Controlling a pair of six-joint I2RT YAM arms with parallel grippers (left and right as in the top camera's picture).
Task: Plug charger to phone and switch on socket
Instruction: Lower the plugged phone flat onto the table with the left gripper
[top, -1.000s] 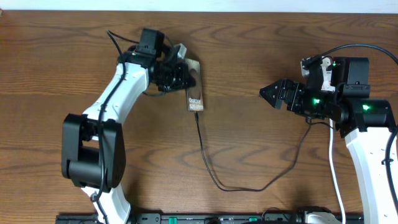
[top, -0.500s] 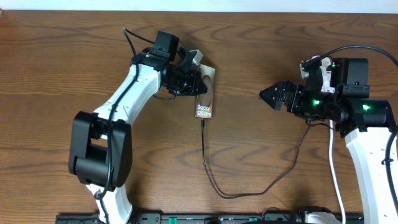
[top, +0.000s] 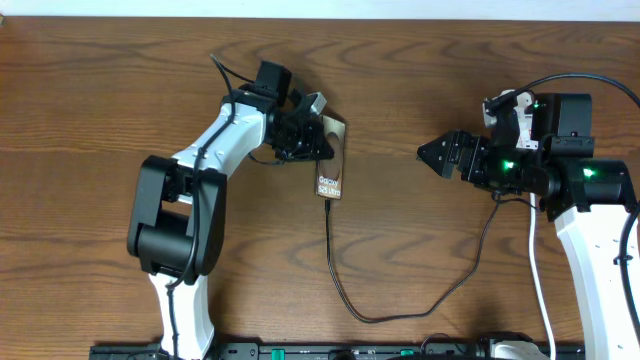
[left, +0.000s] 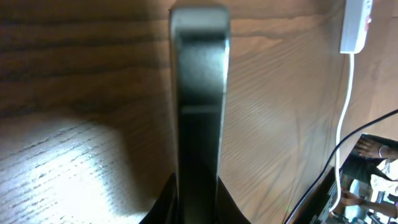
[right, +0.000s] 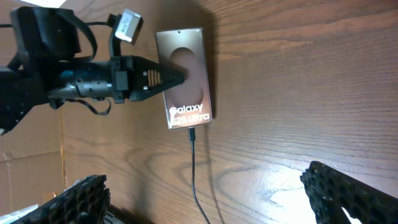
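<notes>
The grey-bronze phone (top: 334, 158) with white "Galaxy" lettering is gripped by its left long edge in my left gripper (top: 312, 140), which is shut on it. In the left wrist view the phone (left: 199, 74) shows edge-on between the jaws (left: 198, 186). Its lettered face is turned toward the right wrist view (right: 186, 81). The charger's plug tip (right: 191, 133) sits in the phone's lower end, and its black cable (top: 338, 280) loops across the table toward the right arm. My right gripper (top: 428, 151) is open and empty, to the right of the phone. The socket (left: 354, 25) shows at the top right of the left wrist view.
The socket's white cord (top: 537, 275) runs down beside the right arm, and also shows in the left wrist view (left: 344, 112). In the overhead view the socket itself is hidden around the right arm. A cardboard box (right: 31, 180) lies at the left edge of the right wrist view.
My left gripper has carried the phone to the right, and the cable followed it. The right arm has not moved.
</notes>
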